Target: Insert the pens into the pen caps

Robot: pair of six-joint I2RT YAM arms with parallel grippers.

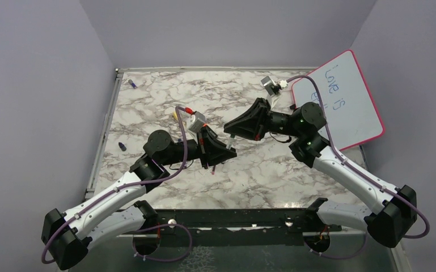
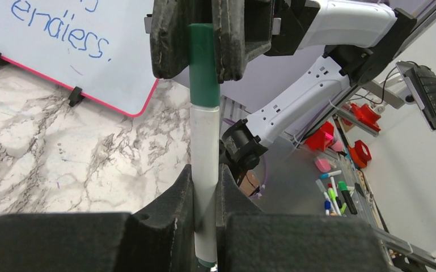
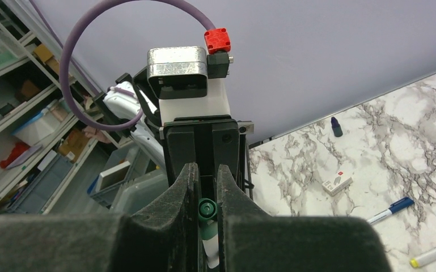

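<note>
My left gripper (image 2: 206, 173) is shut on the white body of a green-ended pen (image 2: 204, 141). My right gripper (image 3: 204, 173) is shut on the green pen cap (image 3: 207, 211), which sits over the pen's upper end (image 2: 204, 68). In the top view the left gripper (image 1: 224, 153) and the right gripper (image 1: 231, 135) meet tip to tip above the table's middle. A blue-ended pen (image 3: 394, 208) and a yellow-ended pen (image 3: 434, 255) lie on the marble. Small dark blue bottles lie at the far left (image 1: 131, 84) and the left edge (image 1: 122, 146).
The pink-framed whiteboard (image 1: 346, 102) leans at the back right, and it also shows in the left wrist view (image 2: 62, 45). A small white box (image 3: 337, 182) lies on the marble table (image 1: 261, 175). A raised metal rim (image 1: 105, 130) runs along the table's left side.
</note>
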